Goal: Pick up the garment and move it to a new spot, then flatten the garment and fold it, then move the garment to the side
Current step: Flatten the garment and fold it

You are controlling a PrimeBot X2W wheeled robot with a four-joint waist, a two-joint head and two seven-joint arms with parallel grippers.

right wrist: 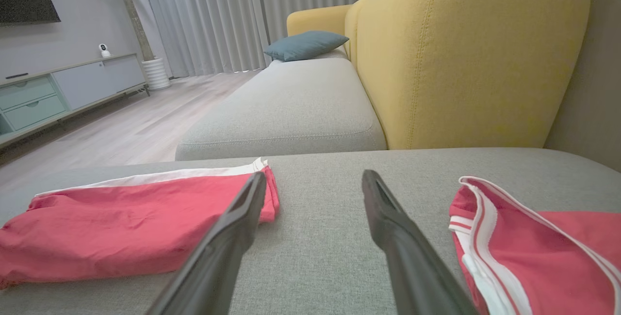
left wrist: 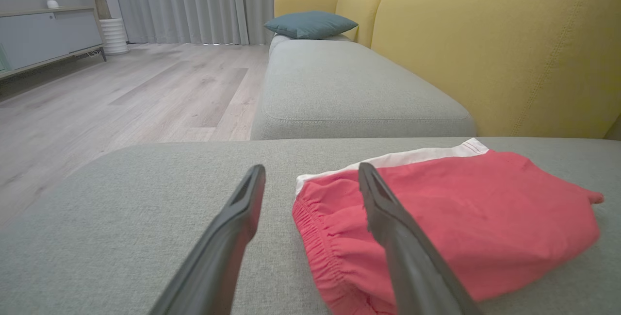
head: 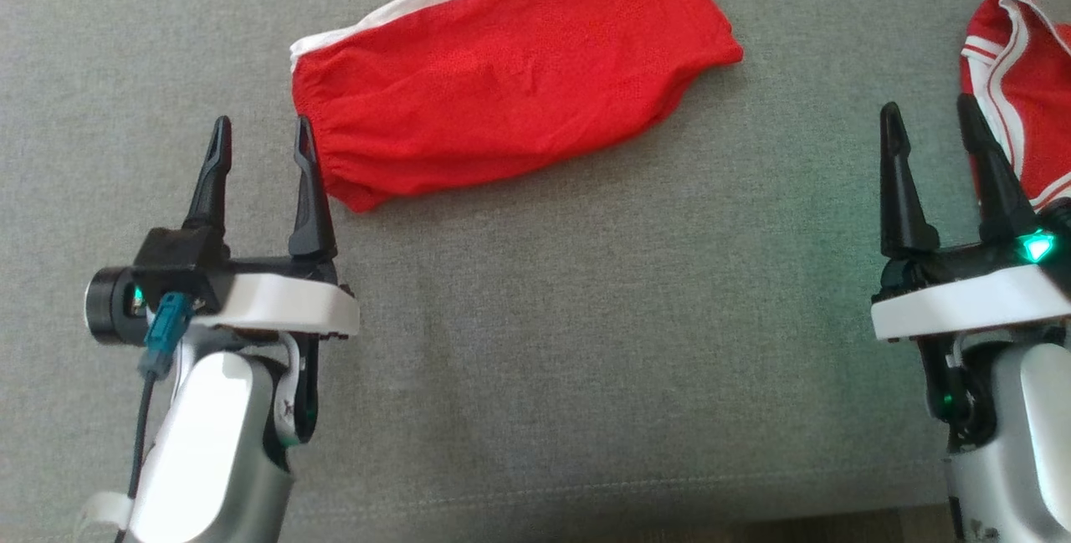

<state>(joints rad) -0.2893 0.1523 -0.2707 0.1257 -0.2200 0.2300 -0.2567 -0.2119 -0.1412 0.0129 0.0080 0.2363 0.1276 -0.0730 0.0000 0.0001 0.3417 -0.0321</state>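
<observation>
While spread empty, left fingers [head: 311, 183] by shorts' [head: 502, 83] edge, right fingers [head: 902, 192] by jersey's edge.

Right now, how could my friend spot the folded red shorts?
Find the grey sofa seat in front of the yellow backrest. The red shorts lie flat mid-seat, by the left gripper. They are plain red with one white band along the far edge; the crumpled red garment at the right has thin white stripes.

Shorts [head: 510, 74] left of jersey [head: 1025, 83], on cushion [head: 586, 359]
</observation>
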